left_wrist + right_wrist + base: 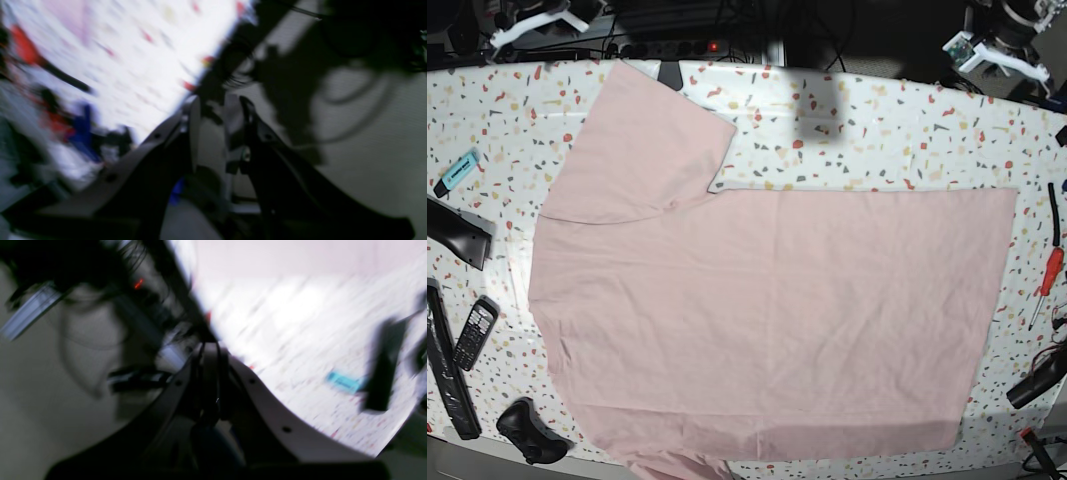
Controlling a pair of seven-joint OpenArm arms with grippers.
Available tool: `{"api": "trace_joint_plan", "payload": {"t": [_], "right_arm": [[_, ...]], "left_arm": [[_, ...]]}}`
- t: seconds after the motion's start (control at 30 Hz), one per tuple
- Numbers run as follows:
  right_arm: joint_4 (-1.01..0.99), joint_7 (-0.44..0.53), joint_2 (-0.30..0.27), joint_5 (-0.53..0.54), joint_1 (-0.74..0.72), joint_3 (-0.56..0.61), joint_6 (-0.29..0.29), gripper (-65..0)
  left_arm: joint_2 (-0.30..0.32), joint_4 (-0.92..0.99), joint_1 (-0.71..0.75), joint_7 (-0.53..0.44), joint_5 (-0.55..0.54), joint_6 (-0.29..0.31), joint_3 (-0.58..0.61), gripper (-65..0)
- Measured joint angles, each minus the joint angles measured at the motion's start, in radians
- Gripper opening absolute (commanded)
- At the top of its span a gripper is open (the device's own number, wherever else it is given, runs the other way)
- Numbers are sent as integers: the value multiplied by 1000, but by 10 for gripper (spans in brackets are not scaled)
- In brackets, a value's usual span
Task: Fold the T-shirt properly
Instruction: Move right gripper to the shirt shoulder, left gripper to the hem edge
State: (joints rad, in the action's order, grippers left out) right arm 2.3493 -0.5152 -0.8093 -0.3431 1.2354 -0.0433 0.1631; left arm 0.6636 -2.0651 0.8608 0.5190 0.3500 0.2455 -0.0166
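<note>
- Both arms are moving at the table's (877, 130) far corners, well clear of the cloth; no fold is begun.
- Right gripper (210, 350) (base view's left): jaws clenched on nothing; it must open before reaching for the near sleeve.
- T-shirt (767, 310): spread flat, plain side up, filling the tabletop; one sleeve (652, 140) points to the far edge, the hem lies at the right.
- Left gripper (218, 103): fingers part-way apart, nothing between them.
- Judgement: pinch sleeve and hem corners together, lift low, and carry across evenly so the fabric stays smooth.
</note>
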Motion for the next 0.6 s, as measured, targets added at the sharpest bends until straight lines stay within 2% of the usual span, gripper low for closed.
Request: {"api": "trace_joint_plan", "payload": {"t": [0.13,0.27,0.33,0.4,0.43,0.5,0.57,0.6], "right_arm": [[-10,-21,3,-99,0,2,-98,-650],[-10,-29,3,-157,-4,0,-145,-650],[-10,-33,4,-176,-1,0,-159,-650],[-10,-35,5,-195,-3,0,-179,-650],[-10,-35,6,-208,-3,0,-188,-642],[-10,-35,11,-211,-11,0,-194,-573],[-10,-38,11,-208,-38,1,-193,-519],[-10,-40,11,-208,-63,1,-193,-514]], "left_arm": [[61,0,-61,-64,36,-28,0,-493],[99,7,-142,-153,23,-23,3,-448],[115,33,-188,-160,-18,-26,3,-444],[126,80,-231,-216,-38,-20,3,-444],[127,110,-253,-242,-38,-3,3,-445],[126,182,-296,-290,-37,29,6,-444],[126,251,-331,-326,-35,31,14,-444],[126,285,-349,-339,-37,35,19,-444]]}}
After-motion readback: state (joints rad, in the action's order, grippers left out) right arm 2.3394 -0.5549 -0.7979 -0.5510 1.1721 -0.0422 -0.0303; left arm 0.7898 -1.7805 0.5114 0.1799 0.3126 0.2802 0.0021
